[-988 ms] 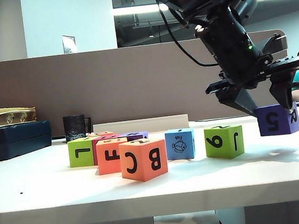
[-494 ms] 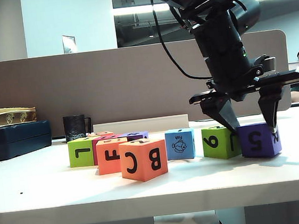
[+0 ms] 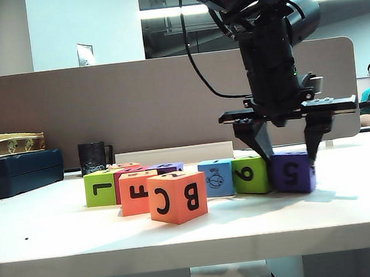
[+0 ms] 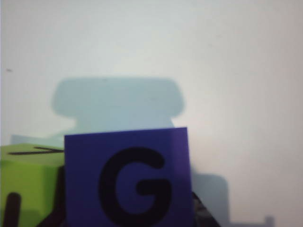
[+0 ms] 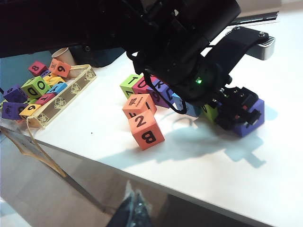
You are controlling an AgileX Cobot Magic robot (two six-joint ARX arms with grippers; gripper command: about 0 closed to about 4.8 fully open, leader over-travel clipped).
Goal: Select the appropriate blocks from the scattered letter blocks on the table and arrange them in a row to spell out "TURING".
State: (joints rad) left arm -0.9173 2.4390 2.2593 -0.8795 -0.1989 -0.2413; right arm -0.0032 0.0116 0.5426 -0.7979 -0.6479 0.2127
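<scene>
Purple foam is what the left gripper point(image 3: 287, 161) is clamped on right now: the purple block point(image 3: 294, 172) sits between its two fingers point(image 3: 260, 145), one on each side, and its bottom looks to be on the white surface point(image 3: 194, 227) or right at it, I honestly can't tell which from the exterior view. It shows a 5 toward that camera and a G point(image 4: 135, 187) on top in the left wrist view. Just past the finger on the row side is the lime green block point(image 3: 251, 175), touching or nearly touching the purple one, then the blue block point(image 3: 216, 178) next to that. What worries me: the row-side finger is wedged into basically no gap, so when the fingers open it could shove the green block and knock the row crooked. Foam also tends to cling to the pads, so a quick lift might drag the cube up or tip it over. If the block isn't fully down, letting go would drop it and it could bounce out of line. Pose-wise, the left arm comes down from above with the wrist tilted and the fingers pointing down at a slant. The right gripper shows only its closed fingertips, at the bottom of its own camera's view across the surface.
</scene>
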